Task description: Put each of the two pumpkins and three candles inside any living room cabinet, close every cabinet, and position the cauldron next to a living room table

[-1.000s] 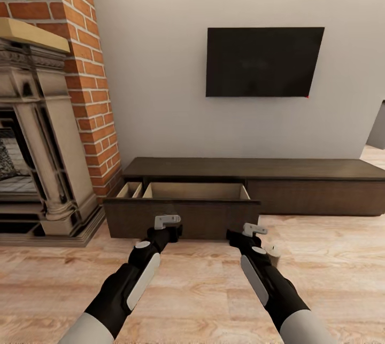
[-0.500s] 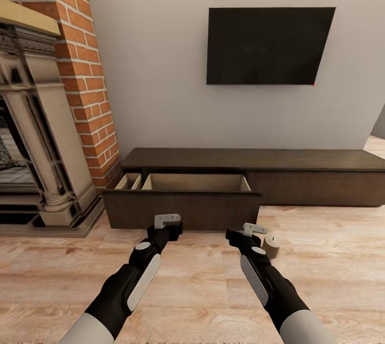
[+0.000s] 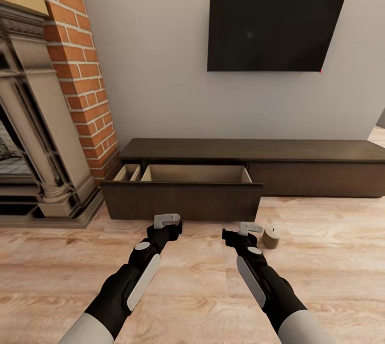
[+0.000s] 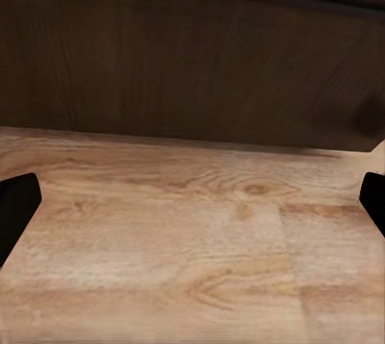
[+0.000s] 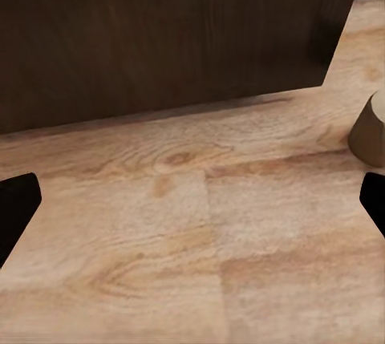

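Note:
The cabinet (image 3: 251,150) runs low along the far wall, its left drawer (image 3: 182,201) pulled out and showing a pale, bare interior. One candle (image 3: 271,236) stands on the wood floor just right of my right gripper (image 3: 243,229), and its edge also shows in the right wrist view as the candle (image 5: 369,129). My left gripper (image 3: 167,223) hangs in front of the drawer front (image 4: 192,63). Both the left gripper (image 4: 192,204) and the right gripper (image 5: 192,204) are open and hold nothing. The pumpkins, the cauldron and the table are out of view.
A brick chimney and a stone fireplace (image 3: 37,135) stand at the left, with the hearth step (image 3: 59,218) reaching onto the floor. A black TV (image 3: 275,28) hangs on the wall above the cabinet. Wood floor (image 3: 331,258) stretches to the right.
The whole view has shifted: the wall, TV and cabinet look nearer and higher. The candle, earlier half hidden behind my right arm, now stands free beside the right gripper, which drifted slightly left.

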